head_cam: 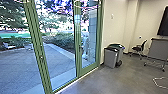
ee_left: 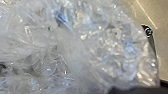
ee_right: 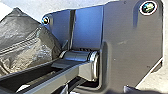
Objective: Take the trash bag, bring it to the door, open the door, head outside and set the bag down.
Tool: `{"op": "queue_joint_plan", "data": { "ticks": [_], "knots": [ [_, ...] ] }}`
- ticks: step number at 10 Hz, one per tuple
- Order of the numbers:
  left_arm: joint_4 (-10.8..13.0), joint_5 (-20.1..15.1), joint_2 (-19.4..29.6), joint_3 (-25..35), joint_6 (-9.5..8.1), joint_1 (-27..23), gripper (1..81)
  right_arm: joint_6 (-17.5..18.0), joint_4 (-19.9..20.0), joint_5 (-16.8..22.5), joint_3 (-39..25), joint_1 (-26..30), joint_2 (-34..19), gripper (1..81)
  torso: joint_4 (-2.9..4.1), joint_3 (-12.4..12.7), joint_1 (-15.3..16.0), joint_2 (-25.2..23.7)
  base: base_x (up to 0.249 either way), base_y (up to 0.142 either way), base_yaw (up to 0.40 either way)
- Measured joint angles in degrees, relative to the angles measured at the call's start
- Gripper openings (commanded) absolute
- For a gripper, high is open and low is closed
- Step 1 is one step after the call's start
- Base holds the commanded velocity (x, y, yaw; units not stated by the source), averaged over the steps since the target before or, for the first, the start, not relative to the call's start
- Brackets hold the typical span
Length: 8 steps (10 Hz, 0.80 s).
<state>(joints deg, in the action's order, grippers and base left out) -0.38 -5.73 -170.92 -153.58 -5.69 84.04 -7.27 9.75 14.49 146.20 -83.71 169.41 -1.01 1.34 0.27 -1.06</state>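
Green-framed glass doors (head_cam: 78, 37) stand ahead and to the left in the head view, with a paved yard (head_cam: 22, 67) behind the glass. A small dark fitting sits on the left green upright. Crumpled clear plastic of the trash bag (ee_left: 75, 47) lies very close to the left wrist camera, wrinkled and shiny. In the right wrist view, a dark, creased plastic bag (ee_right: 22, 47) bulges beside the robot's plate and jointed bar. How either gripper holds the plastic cannot be told.
Grey bins (head_cam: 110, 57) stand against the wall just right of the doors. Farther right are a black office chair (head_cam: 138, 48) and a wheeled grey table (head_cam: 158, 50) below a dark screen (head_cam: 163, 22). A white cable (head_cam: 157, 83) lies on the floor at right.
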Motion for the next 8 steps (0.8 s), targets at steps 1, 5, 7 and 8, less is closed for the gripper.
{"op": "queue_joint_plan", "data": {
  "ticks": [1, 5, 7, 8],
  "knots": [
    [0.0, 0.0, 0.0, 0.0, 0.0, 0.0, 1.0, 0.0, 0.0, 0.0, 0.0, 0.0, 0.0, 81.1, 0.0, 0.0, 0.0, 0.0, 0.159, -0.068, 0.0],
    [0.0, 0.0, 0.0, -0.1, 0.02, 0.0, 1.0, 0.0, 0.0, 0.0, 0.1, 0.0, 0.1, 81.1, 0.0, 0.0, 0.0, 0.0, 0.16, -0.069, 0.0],
    [0.0, 0.1, 0.0, -0.1, 0.02, 0.1, 1.0, 0.0, 0.0, 0.0, 0.1, 0.1, 0.4, 81.1, 0.0, 0.0, 0.0, 0.0, 0.164, -0.078, 0.0],
    [0.0, 0.1, 0.0, -0.1, 0.02, 0.1, 1.0, 0.0, 0.0, 0.0, 0.2, 0.1, 0.3, 81.1, 0.0, 0.0, 0.0, 0.0, 0.164, -0.079, 0.0]
  ]
}}
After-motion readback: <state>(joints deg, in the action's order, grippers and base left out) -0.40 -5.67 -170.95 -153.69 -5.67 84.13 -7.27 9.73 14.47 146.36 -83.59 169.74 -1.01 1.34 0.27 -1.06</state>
